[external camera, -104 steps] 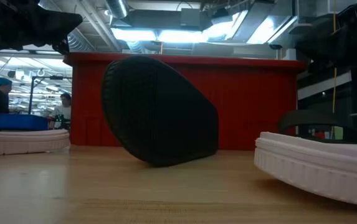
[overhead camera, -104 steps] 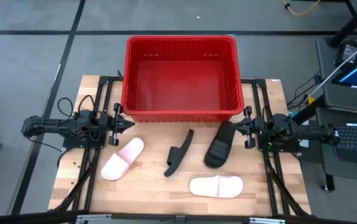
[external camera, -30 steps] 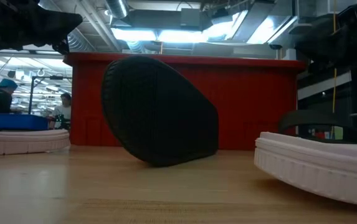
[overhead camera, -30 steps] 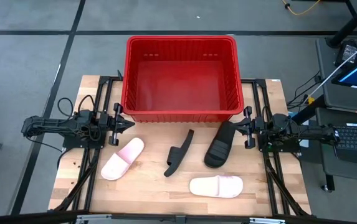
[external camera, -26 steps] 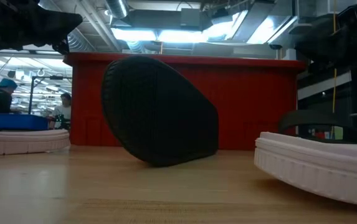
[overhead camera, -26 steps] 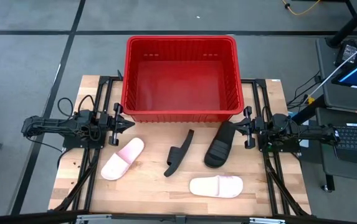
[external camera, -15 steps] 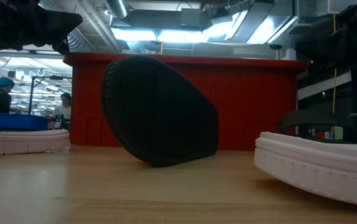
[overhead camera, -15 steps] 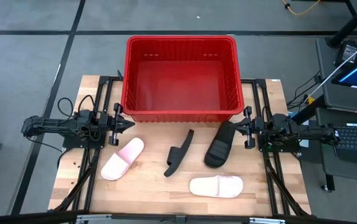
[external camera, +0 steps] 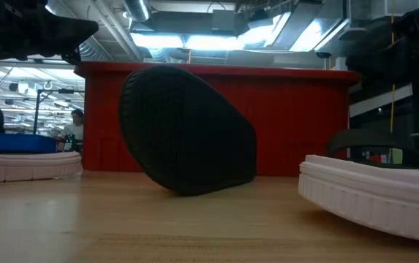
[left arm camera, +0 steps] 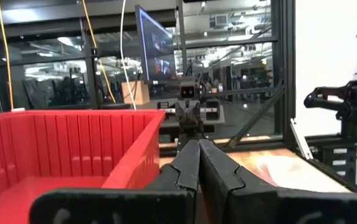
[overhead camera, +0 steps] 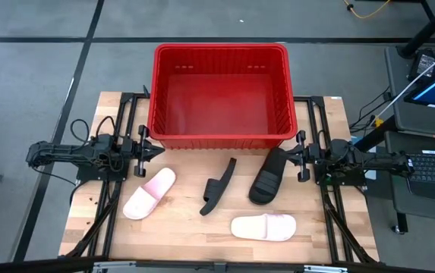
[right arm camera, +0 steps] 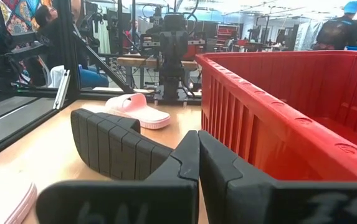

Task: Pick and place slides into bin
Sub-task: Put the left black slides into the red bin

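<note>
On the table [overhead camera: 179,227] lie four slides, two black [overhead camera: 267,177], two pink [overhead camera: 149,193], before one bin [overhead camera: 219,53]; both grippers pressed together.

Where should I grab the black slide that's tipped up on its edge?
Likely the upturned sole edge of the black slide on its side: it stands narrow on the table, so fingers coming straight down can straddle sole and strap. The left gripper is shut and would need opening first.

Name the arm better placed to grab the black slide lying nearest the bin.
Right. The right gripper, shut, sits just beside the black slide below the bin; the left gripper waits across the table, nearer a pink slide.
</note>
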